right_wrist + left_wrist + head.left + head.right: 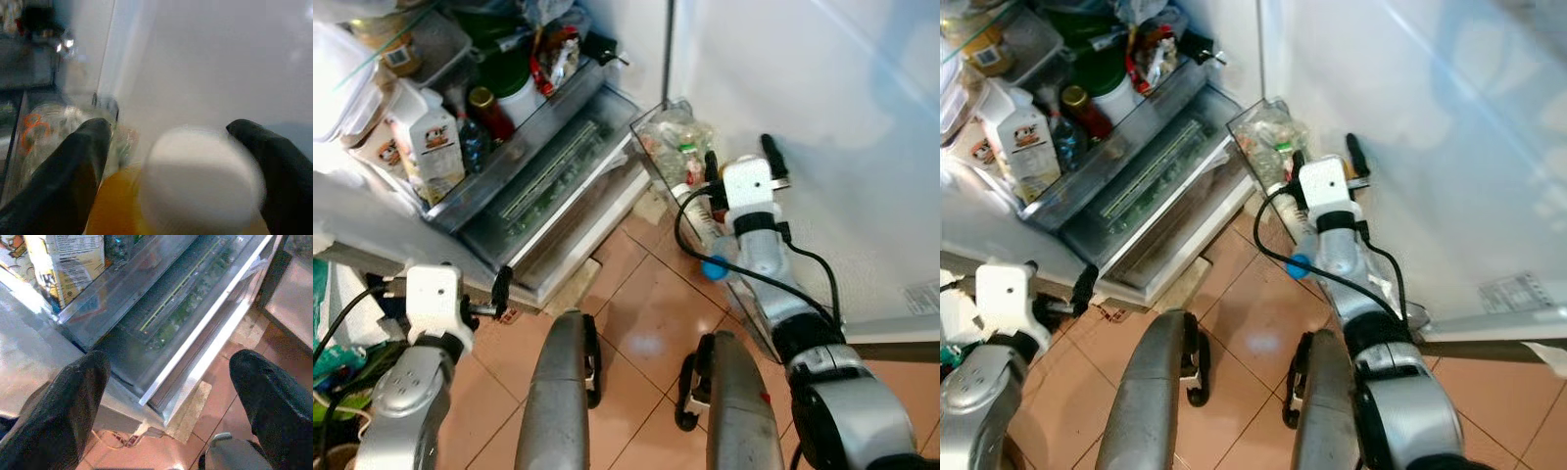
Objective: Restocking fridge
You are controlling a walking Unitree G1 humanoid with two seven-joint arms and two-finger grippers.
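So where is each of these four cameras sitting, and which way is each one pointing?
Left eye view: on the head, looking down at the open fridge; both arms and legs show.
Right eye view: head, beside it, same scene.
Left wrist view: looks along the open left end effector at the fridge's bottom drawer.
Right wrist view: looks along the open right end effector at a white-capped bottle.
Shared: the milk carton.

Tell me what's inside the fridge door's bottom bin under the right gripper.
The door bin holds crumpled clear bags and a white-capped orange bottle between the right gripper fingers. Anything beneath is hidden.
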